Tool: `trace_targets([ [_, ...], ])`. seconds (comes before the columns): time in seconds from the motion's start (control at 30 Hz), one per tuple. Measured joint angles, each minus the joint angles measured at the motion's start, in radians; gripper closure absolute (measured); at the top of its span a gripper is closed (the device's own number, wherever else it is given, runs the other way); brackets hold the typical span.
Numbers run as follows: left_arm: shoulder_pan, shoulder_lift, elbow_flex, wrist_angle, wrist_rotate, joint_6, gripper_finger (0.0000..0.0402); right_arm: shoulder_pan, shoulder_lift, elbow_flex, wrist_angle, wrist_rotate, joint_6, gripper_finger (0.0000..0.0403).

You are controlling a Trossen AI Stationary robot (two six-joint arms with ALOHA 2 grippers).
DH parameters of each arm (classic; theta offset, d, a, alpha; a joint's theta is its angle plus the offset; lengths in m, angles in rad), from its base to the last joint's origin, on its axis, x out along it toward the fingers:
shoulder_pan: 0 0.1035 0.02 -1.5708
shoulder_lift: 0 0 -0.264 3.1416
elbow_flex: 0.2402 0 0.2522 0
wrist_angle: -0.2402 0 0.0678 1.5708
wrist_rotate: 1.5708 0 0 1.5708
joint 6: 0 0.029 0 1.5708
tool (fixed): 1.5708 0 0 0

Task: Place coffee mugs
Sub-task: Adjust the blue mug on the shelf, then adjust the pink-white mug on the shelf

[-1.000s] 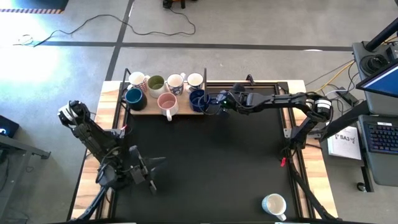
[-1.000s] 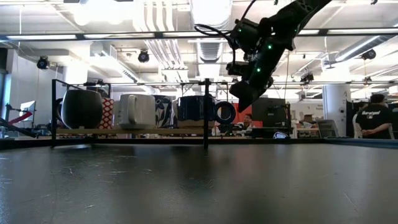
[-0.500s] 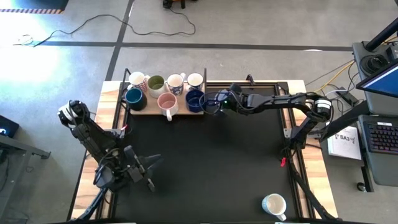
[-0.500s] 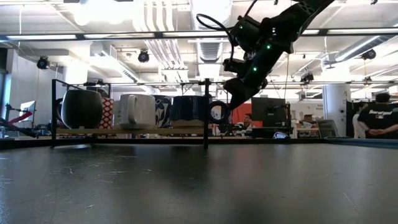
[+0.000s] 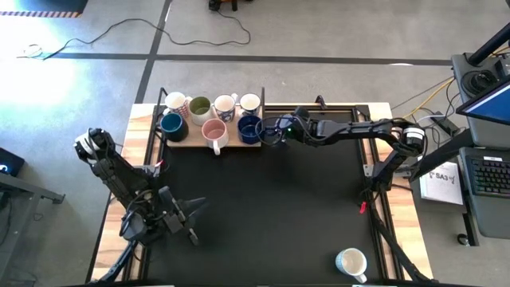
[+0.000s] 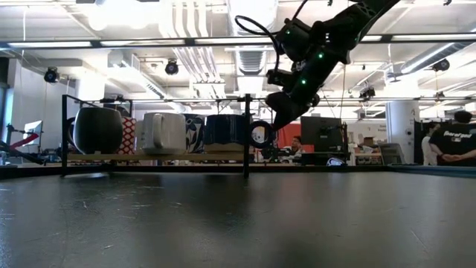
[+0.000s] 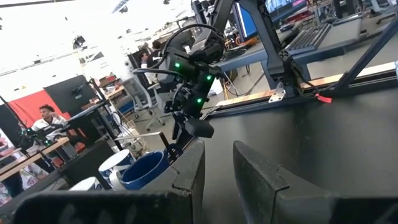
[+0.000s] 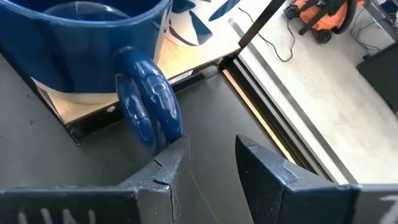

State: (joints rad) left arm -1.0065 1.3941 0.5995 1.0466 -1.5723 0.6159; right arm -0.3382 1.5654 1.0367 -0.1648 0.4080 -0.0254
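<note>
Several coffee mugs stand on a wooden board (image 5: 239,145) at the table's far left. They include white ones (image 5: 249,102), an olive-inside one (image 5: 199,106), a pink one (image 5: 213,130) and two dark blue ones (image 5: 172,124). The right-hand dark blue mug (image 5: 251,127) rests on its base at the board's right end, with its handle (image 8: 149,106) pointing right. My right gripper (image 8: 208,152) stands open just right of that handle, slanting down. My left gripper (image 7: 217,158) waits open at the near left. A cream mug (image 5: 351,261) sits at the near right. My right gripper has one fingertip (image 8: 171,155) right against the lower end of the dark blue mug's handle. I cannot tell whether they touch. Nothing lies between the fingers, and the mug stands upright on the board.
A black rail frame (image 6: 246,134) runs around the board, with a post beside the blue mug. The black mat (image 5: 279,207) lies between the board and the near edge. A person (image 6: 450,141) stands in the room beyond the table.
My right gripper has tipped its fingers up a little and edged toward the table's left. The dark blue mug has slid a little left with it along the board and stays upright.
</note>
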Motion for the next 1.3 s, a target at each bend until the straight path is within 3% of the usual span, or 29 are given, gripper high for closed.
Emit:
trace_targets([
  [0.3,0.000,-0.001,0.000,0.000,0.000,0.000,0.0335,0.006,-0.001,0.000,0.024,-0.037,-0.001,0.0284],
  [0.5,0.000,-0.006,0.000,0.001,0.001,-0.028,0.0335,0.006,-0.002,0.000,-0.031,0.032,-0.028,0.0284],
  [0.93,0.132,-0.113,-0.056,0.007,0.001,-0.214,0.0335,0.006,-0.062,0.018,-0.303,0.028,0.024,0.0284],
  [1.17,0.165,-0.237,-0.115,0.008,0.009,-0.260,0.0335,0.006,-0.114,0.016,-0.359,-0.162,0.025,0.0284],
  [1.3,0.172,-0.269,-0.156,-0.037,0.011,-0.245,0.0335,0.006,-0.139,0.013,-0.380,-0.188,0.024,0.0284],
])
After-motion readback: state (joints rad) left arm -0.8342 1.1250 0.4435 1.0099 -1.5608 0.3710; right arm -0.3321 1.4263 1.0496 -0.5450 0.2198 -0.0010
